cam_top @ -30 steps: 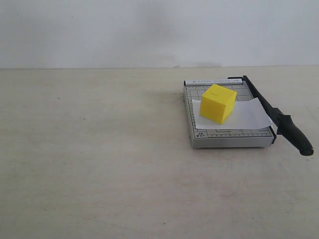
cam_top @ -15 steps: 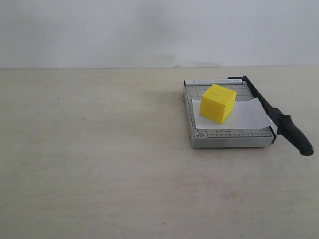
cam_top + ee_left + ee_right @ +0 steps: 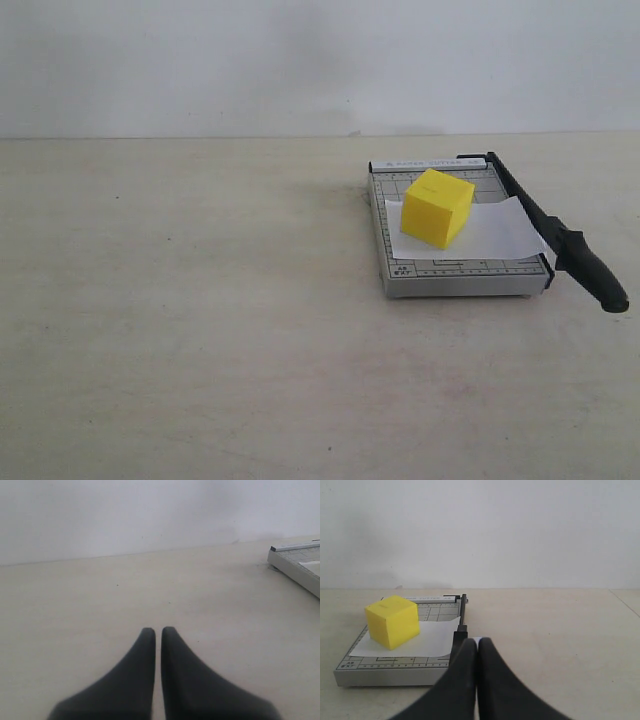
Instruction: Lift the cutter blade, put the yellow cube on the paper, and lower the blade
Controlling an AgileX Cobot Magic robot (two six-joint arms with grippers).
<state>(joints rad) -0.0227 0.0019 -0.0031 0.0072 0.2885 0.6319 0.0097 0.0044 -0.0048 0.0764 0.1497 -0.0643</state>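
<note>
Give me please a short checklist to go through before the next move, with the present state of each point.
1. The yellow cube sits on the paper: ok.
2. The cutter blade is lowered along the edge of the grey base: ok, it looks fully down.
3. The left gripper is shut and empty: ok.
4. The right gripper is shut and empty: ok.
5. Both arms are clear of the trimmer: ok, neither shows in the exterior view.
6. The paper corner under the blade is cut through: cannot tell.
</note>
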